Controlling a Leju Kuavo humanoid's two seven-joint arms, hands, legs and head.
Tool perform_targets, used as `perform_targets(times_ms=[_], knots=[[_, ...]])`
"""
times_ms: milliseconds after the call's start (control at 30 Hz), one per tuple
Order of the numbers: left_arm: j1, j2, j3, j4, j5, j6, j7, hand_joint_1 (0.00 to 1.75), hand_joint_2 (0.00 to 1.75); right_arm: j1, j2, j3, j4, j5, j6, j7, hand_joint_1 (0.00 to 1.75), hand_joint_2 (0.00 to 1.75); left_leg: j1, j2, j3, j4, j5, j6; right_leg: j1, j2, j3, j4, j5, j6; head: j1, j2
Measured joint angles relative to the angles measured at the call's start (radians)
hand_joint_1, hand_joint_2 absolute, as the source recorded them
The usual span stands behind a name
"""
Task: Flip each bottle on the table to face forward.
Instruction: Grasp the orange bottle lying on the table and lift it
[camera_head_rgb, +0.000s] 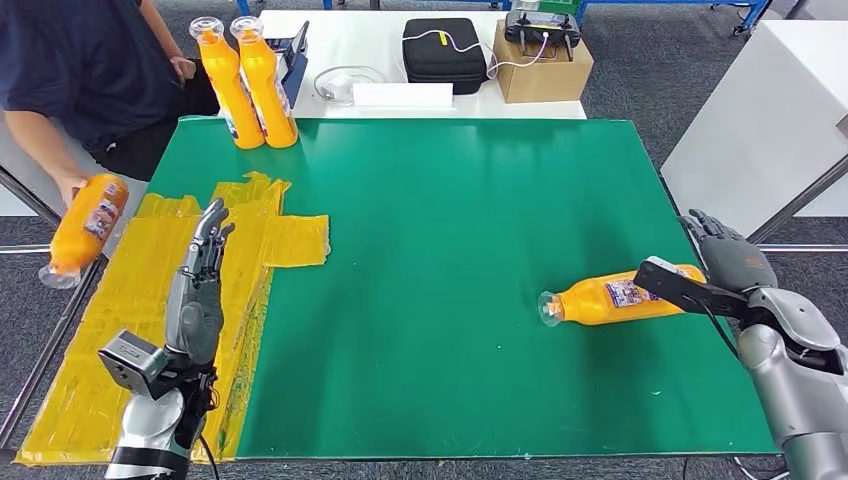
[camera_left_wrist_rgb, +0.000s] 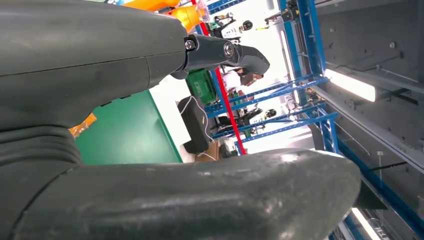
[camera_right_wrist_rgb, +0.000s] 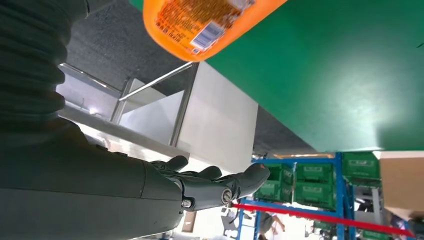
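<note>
An orange bottle (camera_head_rgb: 612, 297) lies on its side near the right edge of the green table (camera_head_rgb: 450, 220), cap end pointing left. My right hand (camera_head_rgb: 733, 255) hovers open just beyond its base, wrist camera stretched over the bottle, fingers apart from it. The right wrist view has the bottle's base (camera_right_wrist_rgb: 200, 22) well apart from the extended fingers (camera_right_wrist_rgb: 215, 182). My left hand (camera_head_rgb: 200, 290) is held open above the yellow taped patch (camera_head_rgb: 150, 320), fingers straight and holding nothing. Two orange bottles (camera_head_rgb: 250, 85) stand upright at the table's far left corner. A person's hand holds another orange bottle (camera_head_rgb: 85, 228) off the left edge.
A person in dark clothes (camera_head_rgb: 90, 70) sits at the far left. Behind the green table, a white table (camera_head_rgb: 400, 95) carries a black case (camera_head_rgb: 443, 52), a cardboard box (camera_head_rgb: 540, 65) and cables. A white cabinet (camera_head_rgb: 760, 120) stands at the right.
</note>
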Motion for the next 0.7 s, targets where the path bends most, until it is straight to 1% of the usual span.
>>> perform_targets(times_ms=[133, 267, 367, 567, 700], knots=[[-0.003, 0.000, 0.000, 0.002, 0.007, -0.004, 0.000, 0.00, 0.00, -0.014, 0.012, 0.017, 0.025, -0.017, 0.013, -0.019, 0.00, 1.75, 0.000, 0.000, 0.000, 0.000, 0.000, 0.000, 0.000, 0.000, 0.000, 0.000, 0.000, 0.000, 0.000, 0.000], [-0.003, 0.000, 0.000, 0.005, 0.013, -0.009, 0.000, 0.00, 0.00, -0.016, 0.014, 0.033, 0.038, -0.037, 0.047, -0.040, 0.00, 1.75, 0.000, 0.000, 0.000, 0.000, 0.000, 0.000, 0.000, 0.000, 0.000, 0.000, 0.000, 0.000, 0.000, 0.000], [-0.004, 0.000, 0.000, 0.006, 0.015, -0.011, 0.000, 0.00, 0.00, -0.016, 0.011, 0.048, 0.044, -0.042, 0.076, -0.048, 0.00, 1.75, 0.000, 0.000, 0.000, 0.000, 0.000, 0.000, 0.000, 0.000, 0.000, 0.000, 0.000, 0.000, 0.000, 0.000], [-0.008, 0.000, -0.001, 0.010, 0.015, -0.013, 0.000, 0.00, 0.00, -0.017, 0.003, 0.071, 0.054, -0.043, 0.098, -0.047, 0.00, 1.75, 0.000, 0.000, 0.000, 0.000, 0.000, 0.000, 0.000, 0.000, 0.000, 0.000, 0.000, 0.000, 0.000, 0.000], [-0.019, 0.000, -0.006, 0.019, 0.017, -0.022, 0.000, 0.00, 0.00, -0.032, -0.010, 0.098, 0.079, -0.043, 0.140, -0.038, 0.00, 1.75, 0.000, 0.000, 0.000, 0.000, 0.000, 0.000, 0.000, 0.000, 0.000, 0.000, 0.000, 0.000, 0.000, 0.000]])
